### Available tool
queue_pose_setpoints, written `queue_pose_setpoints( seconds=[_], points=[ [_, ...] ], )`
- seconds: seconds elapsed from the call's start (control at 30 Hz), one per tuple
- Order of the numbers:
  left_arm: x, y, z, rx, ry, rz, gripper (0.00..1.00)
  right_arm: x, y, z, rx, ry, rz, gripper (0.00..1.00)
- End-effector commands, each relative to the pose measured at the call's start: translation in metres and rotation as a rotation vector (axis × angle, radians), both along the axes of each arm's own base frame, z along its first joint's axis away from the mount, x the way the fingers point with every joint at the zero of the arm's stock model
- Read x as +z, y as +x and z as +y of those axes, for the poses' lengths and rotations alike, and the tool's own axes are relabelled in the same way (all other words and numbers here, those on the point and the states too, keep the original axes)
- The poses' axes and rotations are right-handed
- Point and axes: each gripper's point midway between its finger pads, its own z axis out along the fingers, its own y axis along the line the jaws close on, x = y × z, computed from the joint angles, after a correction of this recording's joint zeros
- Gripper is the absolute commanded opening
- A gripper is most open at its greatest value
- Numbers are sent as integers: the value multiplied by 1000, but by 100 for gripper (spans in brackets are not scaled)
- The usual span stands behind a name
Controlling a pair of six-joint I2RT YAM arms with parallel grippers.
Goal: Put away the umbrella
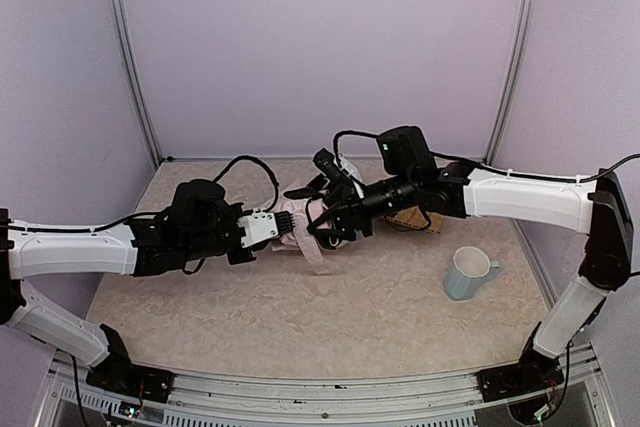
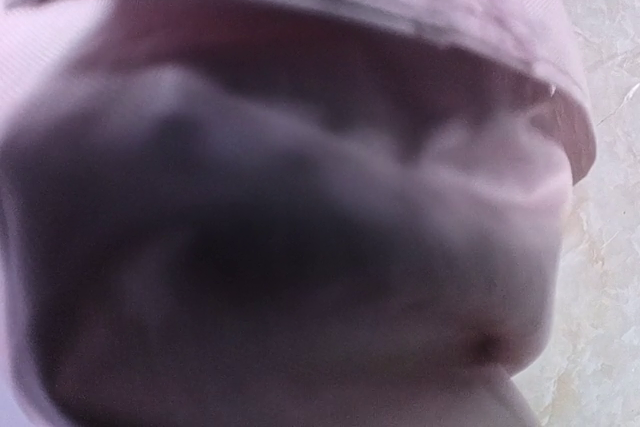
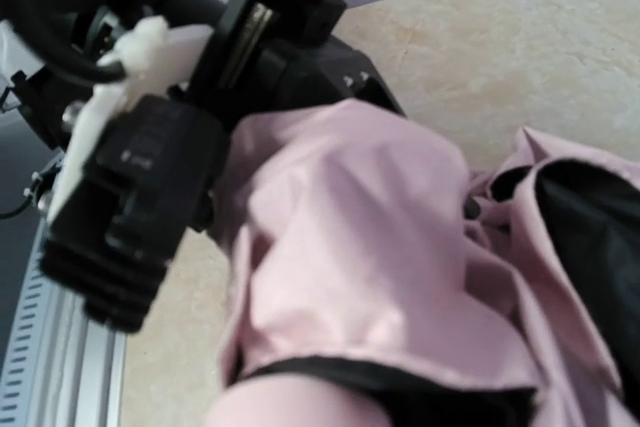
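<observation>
The umbrella [image 1: 312,245] is held up bunched above mid-table, pale pink fabric outside, black lining [image 1: 322,187] showing behind. My left gripper [image 1: 288,227] comes in from the left and is shut on the pink fabric. That cloth fills the left wrist view as a blur [image 2: 300,197], so the fingers are hidden there. My right gripper [image 1: 332,224] reaches in from the right and sits against the umbrella. The right wrist view shows pink folds [image 3: 380,247] with a black edge. The left gripper's black housing [image 3: 140,187] is beside them, and the right fingers are not distinguishable.
A pale blue mug [image 1: 468,273] stands at the right front. A woven tray [image 1: 418,218] lies partly under the right arm. A black cable [image 1: 250,162] loops behind the left wrist. Purple walls close in the back and sides.
</observation>
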Motion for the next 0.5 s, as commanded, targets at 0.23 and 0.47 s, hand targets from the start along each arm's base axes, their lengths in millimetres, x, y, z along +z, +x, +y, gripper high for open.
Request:
queue_pose_setpoints(
  seconds=[0.23,0.47],
  points=[
    [51,-12,-32,-99,-114,-107,8,11,-7,5,44,63,31,4],
    [5,-6,-31,-59,-49,-19,45,-5,-8,-6,2,80,6,0]
  ],
)
